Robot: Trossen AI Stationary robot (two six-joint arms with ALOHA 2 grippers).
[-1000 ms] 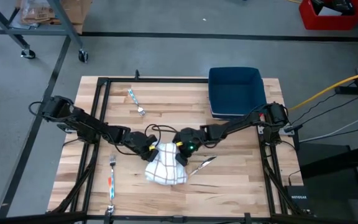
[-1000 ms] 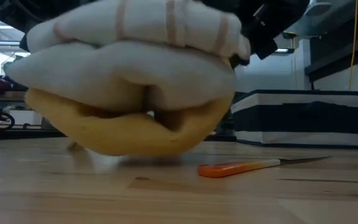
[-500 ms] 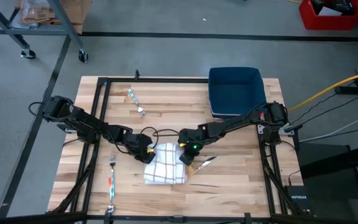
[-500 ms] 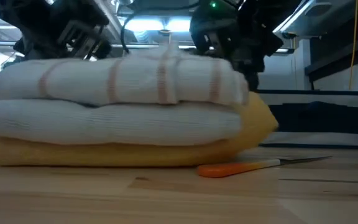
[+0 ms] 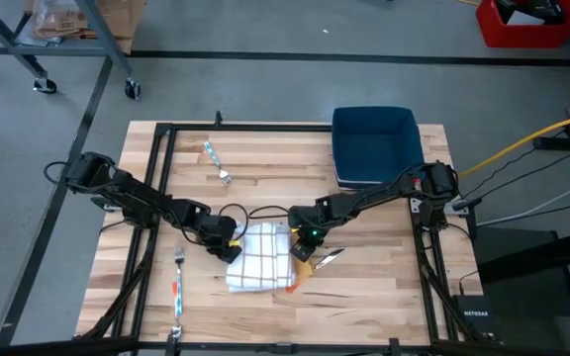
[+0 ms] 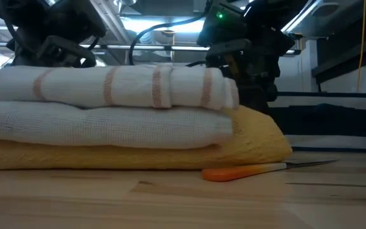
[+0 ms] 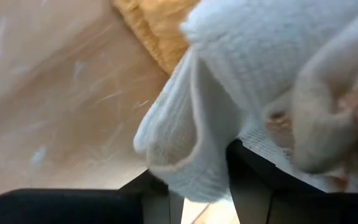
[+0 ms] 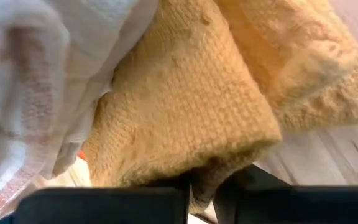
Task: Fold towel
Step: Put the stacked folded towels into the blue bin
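Mid-table: towel [image 5: 260,265] folded | wrist views: left claw [image 7: 194,186] spread | right claw [image 8: 202,186] unclear

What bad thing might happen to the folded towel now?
The left claw has a white towel edge between its fingers, so pulling away might drag the fold open. The right claw sits on the yellow corner and might tug it too. The orange-handled utensil lies right beside the stack and might get knocked.
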